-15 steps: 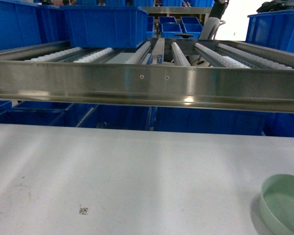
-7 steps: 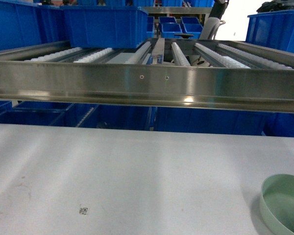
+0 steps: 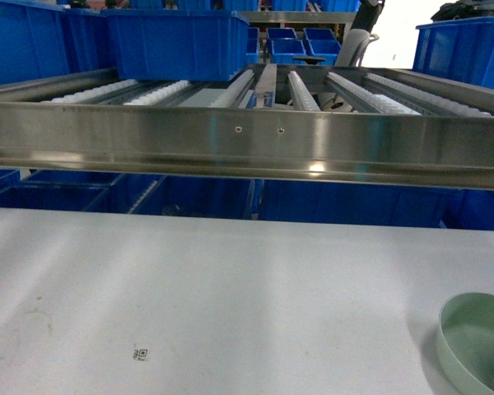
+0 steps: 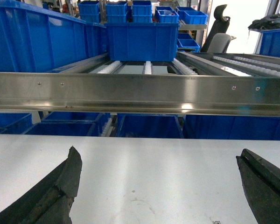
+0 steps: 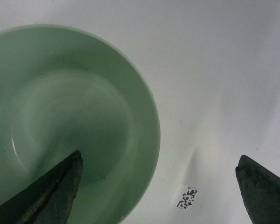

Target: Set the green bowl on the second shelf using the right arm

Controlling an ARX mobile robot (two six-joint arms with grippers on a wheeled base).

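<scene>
The green bowl [image 3: 477,344] sits upright on the white tabletop at the lower right of the head view, cut by the frame edge. From above, my right gripper [image 5: 159,156] is open and straddles the bowl's [image 5: 60,107] right rim. Its left finger [image 5: 60,186] is over the bowl's inside and its right finger [image 5: 263,191] over bare table. The second shelf [image 3: 247,144] is the steel tier with white roller rails, beyond the table. My left gripper [image 4: 158,154] is open over the table, holding nothing and facing that shelf [image 4: 140,93]. Neither gripper shows in the head view.
A large blue bin [image 3: 177,41] stands on the shelf's rollers at the left, and another [image 3: 465,49] at the far right. More blue bins [image 3: 346,202] fill the level under the shelf. Small code stickers lie on the tabletop [image 3: 140,355] [image 5: 186,196].
</scene>
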